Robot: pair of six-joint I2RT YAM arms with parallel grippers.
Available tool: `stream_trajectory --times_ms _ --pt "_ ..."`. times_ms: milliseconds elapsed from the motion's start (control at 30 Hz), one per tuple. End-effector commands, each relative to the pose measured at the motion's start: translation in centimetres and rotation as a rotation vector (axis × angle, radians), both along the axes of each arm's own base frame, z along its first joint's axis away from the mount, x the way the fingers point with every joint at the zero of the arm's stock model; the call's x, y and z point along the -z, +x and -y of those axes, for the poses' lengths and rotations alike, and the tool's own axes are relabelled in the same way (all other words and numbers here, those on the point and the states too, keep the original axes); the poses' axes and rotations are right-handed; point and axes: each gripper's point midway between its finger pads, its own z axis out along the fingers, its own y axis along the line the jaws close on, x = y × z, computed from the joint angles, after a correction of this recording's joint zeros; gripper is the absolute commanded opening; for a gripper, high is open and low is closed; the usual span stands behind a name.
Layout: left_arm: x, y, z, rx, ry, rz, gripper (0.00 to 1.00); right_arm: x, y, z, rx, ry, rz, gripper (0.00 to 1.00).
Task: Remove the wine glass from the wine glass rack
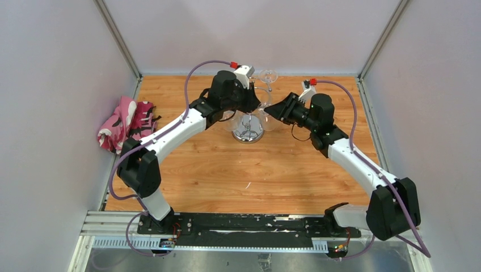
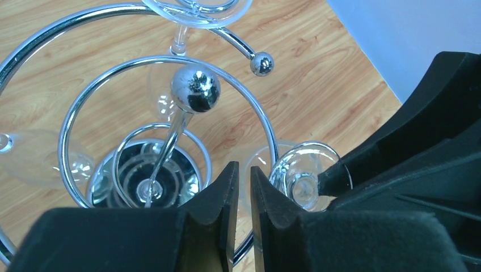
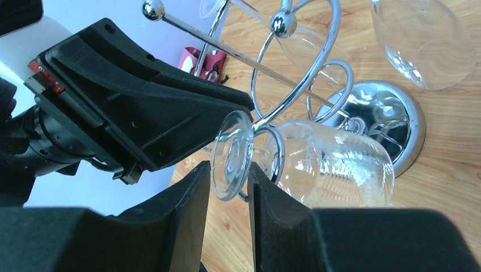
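Observation:
The chrome wine glass rack (image 1: 248, 131) stands at mid-back of the wooden table. In the left wrist view I look down past its ball-topped post (image 2: 195, 88). My left gripper (image 2: 243, 173) is over the rack top (image 1: 252, 102). Its fingers are closed to a narrow slit with the ring wire in it. The wine glass (image 3: 334, 164) hangs upside down, its stem in a wire loop. My right gripper (image 3: 230, 170) comes from the right (image 1: 268, 110). It is closing on the glass's round foot (image 3: 231, 153), which also shows in the left wrist view (image 2: 303, 175).
Other clear glasses hang on the rack (image 3: 422, 42) (image 2: 34, 158), one at the far side (image 1: 268, 76). A pink patterned cloth (image 1: 127, 122) lies at the table's left edge. Grey walls close in the left, back and right sides.

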Motion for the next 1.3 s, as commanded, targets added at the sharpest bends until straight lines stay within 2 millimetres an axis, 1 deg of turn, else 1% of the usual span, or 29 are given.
stream_trajectory --times_ms 0,33,133,167,200,267,300,467,567,667,800,900,967,1067,1133,1267 --pt "1.4 -1.2 1.1 0.06 -0.003 -0.04 0.19 -3.2 0.8 -0.5 -0.017 0.043 0.075 0.34" --pt "1.4 -1.2 1.1 0.06 -0.003 -0.04 0.19 -3.2 0.9 -0.5 -0.014 0.038 0.075 0.33" --pt "1.5 -1.2 1.0 0.06 0.002 -0.039 0.19 -3.2 1.1 -0.4 -0.007 0.028 0.07 0.26" --pt "1.6 -1.2 1.0 0.061 0.004 -0.039 0.19 -3.2 1.2 -0.4 -0.006 0.027 0.068 0.22" --pt "1.7 -1.2 1.0 0.061 0.006 -0.041 0.19 -3.1 1.2 -0.4 -0.006 0.027 0.067 0.16" --pt "1.8 -1.2 1.0 0.062 0.006 -0.042 0.18 -3.0 1.1 -0.4 -0.006 0.025 0.058 0.02" --pt "1.8 -1.2 1.1 0.063 0.005 -0.042 0.18 -3.1 1.1 -0.4 -0.005 0.026 0.056 0.0" --pt "1.9 -1.2 1.1 0.066 0.006 -0.041 0.18 -2.9 0.7 -0.4 -0.01 0.038 0.038 0.0" --pt "1.8 -1.2 1.1 0.068 0.005 -0.039 0.18 -3.1 0.2 -0.2 -0.003 0.055 0.027 0.0" --pt "1.8 -1.3 1.1 0.07 0.008 -0.038 0.18 -3.5 -0.2 0.3 0.022 0.078 0.01 0.0" --pt "1.7 -1.3 1.1 0.072 0.006 -0.038 0.18 -4.8 -0.7 1.0 0.069 0.127 -0.004 0.0" --pt "1.6 -1.3 1.1 0.073 0.006 -0.039 0.19 -4.8 -0.9 1.8 0.125 0.147 -0.067 0.0" --pt "1.6 -1.4 1.1 0.073 0.006 -0.038 0.19 -4.7 -1.0 2.1 0.153 0.166 -0.109 0.0" --pt "1.4 -1.4 1.0 0.071 0.011 -0.036 0.18 -4.1 -0.9 2.3 0.175 0.181 -0.161 0.0" --pt "1.2 -1.5 0.9 0.07 0.01 -0.032 0.18 -3.3 -1.0 2.4 0.187 0.175 -0.199 0.0" --pt "0.4 -1.5 0.4 0.046 0.009 -0.01 0.18 -2.2 -1.4 3.0 0.216 0.177 -0.217 0.0"
